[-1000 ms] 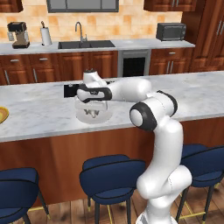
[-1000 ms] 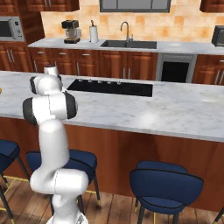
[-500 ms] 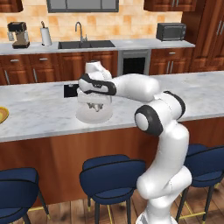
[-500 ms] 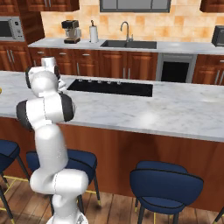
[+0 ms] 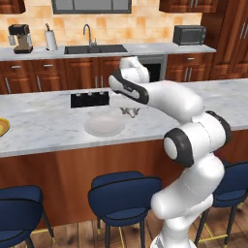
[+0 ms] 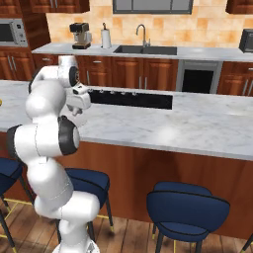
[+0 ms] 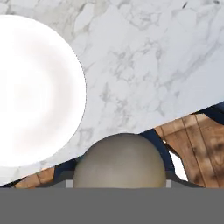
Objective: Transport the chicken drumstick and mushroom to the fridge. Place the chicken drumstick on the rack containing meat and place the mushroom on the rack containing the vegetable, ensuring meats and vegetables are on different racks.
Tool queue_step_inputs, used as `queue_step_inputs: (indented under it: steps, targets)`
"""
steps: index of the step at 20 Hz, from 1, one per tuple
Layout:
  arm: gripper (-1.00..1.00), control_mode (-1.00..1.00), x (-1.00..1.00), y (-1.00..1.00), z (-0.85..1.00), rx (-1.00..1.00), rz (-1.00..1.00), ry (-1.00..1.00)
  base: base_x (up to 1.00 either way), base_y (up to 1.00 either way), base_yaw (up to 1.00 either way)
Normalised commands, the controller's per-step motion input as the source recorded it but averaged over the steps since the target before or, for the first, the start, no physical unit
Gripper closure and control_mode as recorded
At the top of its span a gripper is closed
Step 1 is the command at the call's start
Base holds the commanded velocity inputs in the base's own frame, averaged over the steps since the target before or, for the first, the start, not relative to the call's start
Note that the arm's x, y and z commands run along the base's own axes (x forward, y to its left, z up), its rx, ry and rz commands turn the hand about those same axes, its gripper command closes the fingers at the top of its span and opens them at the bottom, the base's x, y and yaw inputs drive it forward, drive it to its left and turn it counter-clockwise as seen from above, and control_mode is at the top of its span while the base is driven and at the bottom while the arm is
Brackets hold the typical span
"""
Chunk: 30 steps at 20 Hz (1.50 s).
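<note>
A rounded grey-brown mushroom (image 7: 120,159) sits between my jaws at the bottom of the hand view, and my gripper (image 7: 117,183) is shut on it. Below it lie the marble island counter (image 7: 144,74) and, to the left, an empty white plate (image 7: 30,87). In the left base view my gripper (image 5: 128,111) hangs just above the counter, to the right of the plate (image 5: 104,125). From the right base view the gripper (image 6: 75,109) shows under the white hand. The chicken drumstick and the fridge are out of view.
A black cooktop (image 5: 89,99) is set into the island behind the plate. A yellow dish (image 5: 2,127) lies at the counter's left edge. Blue stools (image 5: 123,191) stand along the island's front. The back wall holds a sink (image 5: 97,48), coffee machine (image 5: 19,38) and microwave (image 5: 189,35).
The arm has lifted off the plate and swung to the right with the mushroom in its jaws. The base and the plate have stayed put.
</note>
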Motion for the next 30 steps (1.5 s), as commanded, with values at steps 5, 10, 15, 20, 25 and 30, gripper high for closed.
queue_step_inputs:
  steps: [5, 10, 15, 20, 25, 30]
  targets:
    - [1.00, -1.00, -1.00, -0.70, 0.59, 0.11, 0.01, 0.04, 0.00, 0.00, 0.00]
    - [1.00, -1.00, -1.00, -0.05, 0.38, 0.02, 0.03, -0.09, 0.00, 0.00, 0.00]
    - [1.00, -1.00, -0.98, -0.22, 0.38, -0.01, 0.05, -0.27, 0.00, 0.00, 0.00]
    - [1.00, -1.00, -0.70, -0.21, 0.29, -0.04, 0.01, -0.37, 0.00, 0.00, 0.00]
    - [1.00, -1.00, -0.31, 0.00, 0.48, 0.00, 0.08, -0.22, 0.00, 0.00, 0.00]
    - [1.00, -1.00, -0.17, 0.00, 0.34, 0.00, 0.10, -0.20, 0.00, 0.00, 0.00]
